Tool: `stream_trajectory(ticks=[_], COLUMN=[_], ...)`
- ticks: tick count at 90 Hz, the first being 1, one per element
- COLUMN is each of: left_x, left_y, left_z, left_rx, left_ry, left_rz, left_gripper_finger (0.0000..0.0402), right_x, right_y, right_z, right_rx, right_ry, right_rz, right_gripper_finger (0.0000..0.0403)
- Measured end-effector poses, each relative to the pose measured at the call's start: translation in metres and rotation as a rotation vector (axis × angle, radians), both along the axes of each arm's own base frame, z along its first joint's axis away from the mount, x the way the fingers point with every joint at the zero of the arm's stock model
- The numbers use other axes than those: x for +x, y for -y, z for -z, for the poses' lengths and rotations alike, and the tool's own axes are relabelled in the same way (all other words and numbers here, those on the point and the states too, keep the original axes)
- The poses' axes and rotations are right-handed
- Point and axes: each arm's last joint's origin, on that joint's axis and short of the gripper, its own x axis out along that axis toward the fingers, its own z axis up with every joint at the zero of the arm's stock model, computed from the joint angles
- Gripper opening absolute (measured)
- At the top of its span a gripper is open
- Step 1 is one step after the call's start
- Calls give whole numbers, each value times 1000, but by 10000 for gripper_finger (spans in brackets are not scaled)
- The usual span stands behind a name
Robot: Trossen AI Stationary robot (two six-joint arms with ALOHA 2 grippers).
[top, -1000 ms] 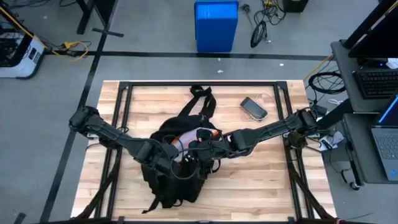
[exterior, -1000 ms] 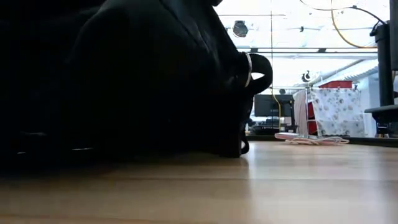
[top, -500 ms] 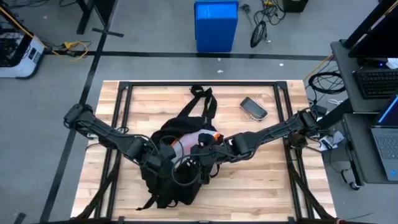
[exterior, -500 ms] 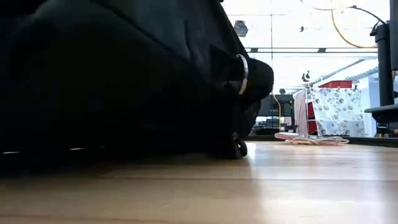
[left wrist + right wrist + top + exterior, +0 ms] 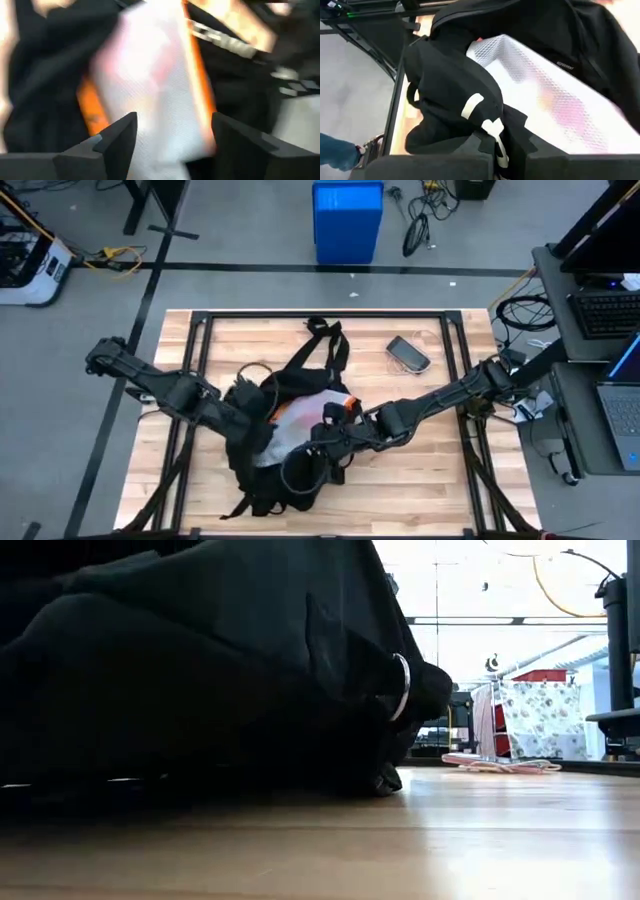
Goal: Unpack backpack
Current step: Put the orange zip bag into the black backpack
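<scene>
The backpack (image 5: 275, 455) lies mid-bench (image 5: 430, 470). My left hand (image 5: 170, 145) hovers spread at its white mesh lining (image 5: 295, 420); my right hand (image 5: 322, 442) pinches its black fabric.

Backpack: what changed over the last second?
The left gripper pulled back toward its own side, dragging the backpack mouth wider; more of the white bubble-wrap pouch now shows. The right gripper slid nearer the front edge. The phone stayed put.
</scene>
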Motion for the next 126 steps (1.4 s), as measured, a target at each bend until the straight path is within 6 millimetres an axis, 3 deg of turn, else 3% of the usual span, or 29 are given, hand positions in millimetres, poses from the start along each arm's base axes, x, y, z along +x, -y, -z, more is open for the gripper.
stream_trajectory(ticks=[14,40,71,81,90,111,126], left_x=[26,72,114,116,113,99,83], left_y=[-11,-17,-16,-9,-1,9,14], left_z=[23,45,117,126,129,127,115], left_rx=[116,151,103,67,45,-53,-102], left_ry=[-91,-43,-284,-315,-337,-416,-458], left_rz=[23,114,353,392,424,440,389], left_gripper_finger=[189,121,36,7,5,8,8], right_x=[-2,-2,-3,-3,-8,-39,-63], right_y=[-7,-7,-8,-8,-6,1,5], right_z=[-1,-1,-1,-1,-2,-19,-26], right_rx=[43,109,81,85,76,39,14], right_ry=[3,2,13,14,-12,-108,-200], right_rz=[18,74,108,136,144,186,235], right_gripper_finger=[0,0,0,0,0,0,0])
